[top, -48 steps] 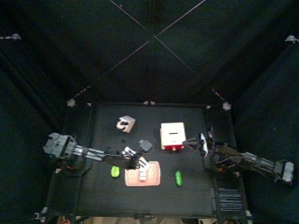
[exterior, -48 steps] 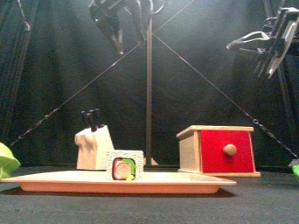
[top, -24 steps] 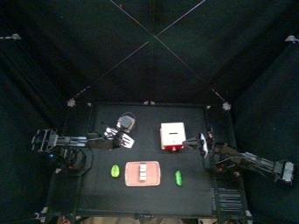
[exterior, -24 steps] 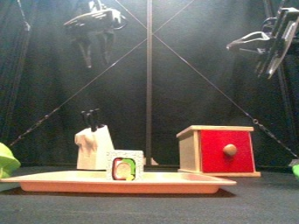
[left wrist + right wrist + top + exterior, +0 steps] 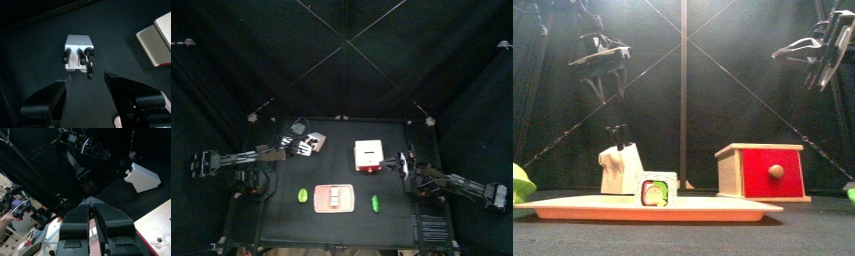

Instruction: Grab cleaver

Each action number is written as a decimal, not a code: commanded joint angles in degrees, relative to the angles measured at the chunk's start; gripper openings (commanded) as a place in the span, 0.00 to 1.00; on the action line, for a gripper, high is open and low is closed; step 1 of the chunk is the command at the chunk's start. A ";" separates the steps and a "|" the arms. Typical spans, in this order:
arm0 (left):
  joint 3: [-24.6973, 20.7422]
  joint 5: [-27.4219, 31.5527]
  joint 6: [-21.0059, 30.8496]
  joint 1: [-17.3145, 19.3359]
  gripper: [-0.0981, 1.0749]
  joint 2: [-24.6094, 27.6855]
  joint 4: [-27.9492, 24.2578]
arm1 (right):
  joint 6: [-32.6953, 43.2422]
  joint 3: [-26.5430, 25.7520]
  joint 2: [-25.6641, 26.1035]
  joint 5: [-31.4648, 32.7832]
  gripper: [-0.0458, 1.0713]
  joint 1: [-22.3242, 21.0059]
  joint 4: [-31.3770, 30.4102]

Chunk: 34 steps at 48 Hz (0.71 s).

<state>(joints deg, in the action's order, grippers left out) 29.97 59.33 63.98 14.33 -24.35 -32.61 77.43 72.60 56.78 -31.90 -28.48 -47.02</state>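
The knife block is a small pale block with black handles sticking out of it, at the table's back left. It stands upright in the front view [image 5: 617,169]. In the left wrist view the knife block lies just beyond the jaws. My left gripper [image 5: 297,142] hovers high over it, open and holding nothing [image 5: 87,82]; the front view shows the left gripper [image 5: 599,68] well above the block. My right gripper [image 5: 93,210] rests at the right side, jaws pressed together, raised [image 5: 818,52].
A white-and-red box [image 5: 369,154] stands right of the knife block. A pink tray [image 5: 322,207] with a small roll [image 5: 655,190] lies near the front edge. Green pieces [image 5: 302,195] [image 5: 374,203] flank the tray.
The left arm has swung from over the pink tray back and to the left, ending above the knife block, still open. The right arm has not moved.
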 commanded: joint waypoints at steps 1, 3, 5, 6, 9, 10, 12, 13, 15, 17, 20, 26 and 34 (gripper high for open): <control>1.14 -3.08 0.18 2.11 0.85 -0.18 -0.26 | -0.09 -0.53 -0.70 -0.18 0.46 -0.09 0.26; 1.67 -3.60 0.35 2.72 0.85 0.00 -0.35 | -0.09 -0.53 -0.62 -0.09 0.46 -0.18 0.26; 2.11 -3.96 0.44 3.52 0.85 0.00 -0.53 | -0.09 -0.44 -0.70 -0.09 0.46 -0.18 0.26; 2.37 -4.22 0.44 3.87 0.85 0.00 -0.70 | -0.09 -0.44 -0.70 -0.09 0.46 -0.18 0.26; 2.99 -4.48 0.44 4.75 0.85 0.00 -1.23 | -0.09 -0.44 -0.62 -0.09 0.46 -0.26 0.26; 3.25 -4.39 0.44 5.10 0.85 0.00 -1.41 | -0.09 -0.44 -0.70 -0.09 0.46 -0.35 0.26; 3.87 -4.48 0.44 5.62 0.85 0.00 -1.76 | -0.09 -0.44 -0.70 -0.09 0.46 -0.35 0.18; 4.13 -4.48 0.44 5.71 0.85 0.00 -1.85 | -0.09 -0.44 -0.70 -0.09 0.46 -0.35 0.26; 4.57 -4.66 0.44 5.80 0.85 0.00 -2.20 | -0.09 -0.44 -0.70 -0.09 0.46 -0.44 0.18; 5.10 -5.19 0.53 5.98 0.85 0.00 -2.46 | -0.09 -0.44 -0.70 -0.09 0.46 -0.44 0.18; 5.89 -6.50 0.62 6.24 0.85 0.09 -2.64 | -0.09 -0.44 -0.70 -0.09 0.46 -0.53 0.26; 6.68 -7.56 1.49 7.12 0.85 0.44 -2.81 | -0.09 -0.44 -0.70 -0.09 0.46 -0.62 0.26; 7.12 -9.76 3.08 8.00 0.85 1.32 -3.43 | -0.09 -0.44 -0.70 -0.18 0.46 -0.70 0.26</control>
<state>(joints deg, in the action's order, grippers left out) 37.79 50.71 66.80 21.88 -23.29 -35.24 77.43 72.60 56.78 -31.82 -29.00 -47.02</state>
